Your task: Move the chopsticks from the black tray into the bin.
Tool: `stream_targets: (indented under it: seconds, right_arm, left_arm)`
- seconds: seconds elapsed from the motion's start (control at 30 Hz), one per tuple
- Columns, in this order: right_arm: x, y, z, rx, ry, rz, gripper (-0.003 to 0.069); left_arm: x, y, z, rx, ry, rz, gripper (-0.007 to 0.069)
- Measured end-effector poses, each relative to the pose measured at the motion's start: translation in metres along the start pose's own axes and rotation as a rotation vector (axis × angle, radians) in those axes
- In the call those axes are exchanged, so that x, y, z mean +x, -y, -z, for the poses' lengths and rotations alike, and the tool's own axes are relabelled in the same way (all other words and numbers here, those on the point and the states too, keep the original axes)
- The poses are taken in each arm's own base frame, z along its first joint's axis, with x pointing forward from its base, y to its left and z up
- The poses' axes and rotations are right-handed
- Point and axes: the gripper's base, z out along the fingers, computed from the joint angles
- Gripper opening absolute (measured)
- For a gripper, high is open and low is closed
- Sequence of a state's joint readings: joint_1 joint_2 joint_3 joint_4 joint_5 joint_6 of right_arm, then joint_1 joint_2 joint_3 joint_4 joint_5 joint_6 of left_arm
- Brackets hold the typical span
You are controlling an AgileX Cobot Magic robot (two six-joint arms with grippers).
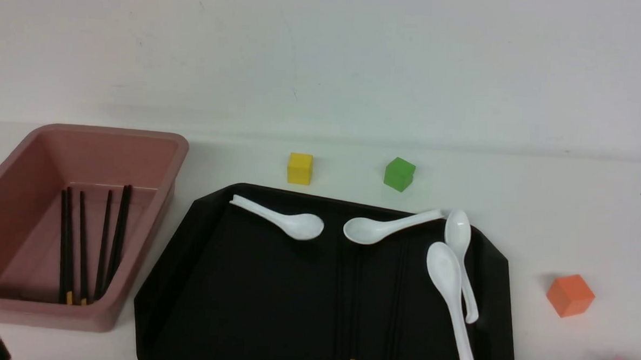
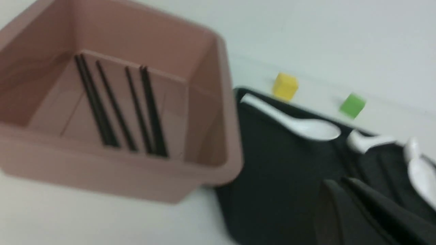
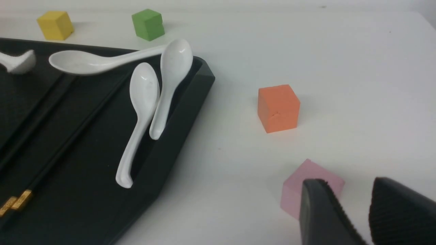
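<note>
The pink bin (image 1: 154, 140) stands at the left and holds several black chopsticks (image 1: 85, 240), also seen in the left wrist view (image 2: 115, 109). The black tray (image 1: 186, 282) lies in the middle. More chopsticks (image 1: 347, 300) lie lengthwise on it, gold bands at the near end, also in the right wrist view (image 3: 51, 143). My left gripper (image 2: 339, 182) is blurred, its fingers together with nothing seen between them, near the table's front left. My right gripper (image 3: 349, 185) is open and empty over the bare table right of the tray.
Several white spoons (image 1: 297, 225) lie on the tray's far and right parts. A yellow cube (image 1: 299, 168) and a green cube (image 1: 399, 173) stand behind the tray. An orange cube (image 1: 570, 295) and a pink cube (image 3: 306, 187) stand to its right, the pink one just beyond my right fingertips.
</note>
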State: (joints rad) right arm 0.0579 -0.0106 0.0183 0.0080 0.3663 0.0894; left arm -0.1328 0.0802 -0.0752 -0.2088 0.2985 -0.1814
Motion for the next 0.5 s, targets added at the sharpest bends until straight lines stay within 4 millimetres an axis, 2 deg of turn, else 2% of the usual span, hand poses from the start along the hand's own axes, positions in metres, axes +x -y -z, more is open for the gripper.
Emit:
stream_targets:
  seconds: [0.13, 0.2, 0.5]
  right_arm:
    - [0.000, 0.000, 0.000, 0.000, 0.000, 0.000, 0.0239]
    - [0.000, 0.000, 0.000, 0.000, 0.000, 0.000, 0.0239]
    - [0.000, 0.000, 0.000, 0.000, 0.000, 0.000, 0.0239]
  left_arm:
    - [0.023, -0.010, -0.001, -0.007, -0.004, -0.023, -0.0013]
    - [0.027, -0.012, -0.002, -0.016, -0.016, -0.035, -0.0013]
    - [0.034, -0.016, -0.002, -0.044, -0.078, -0.071, -0.0013]
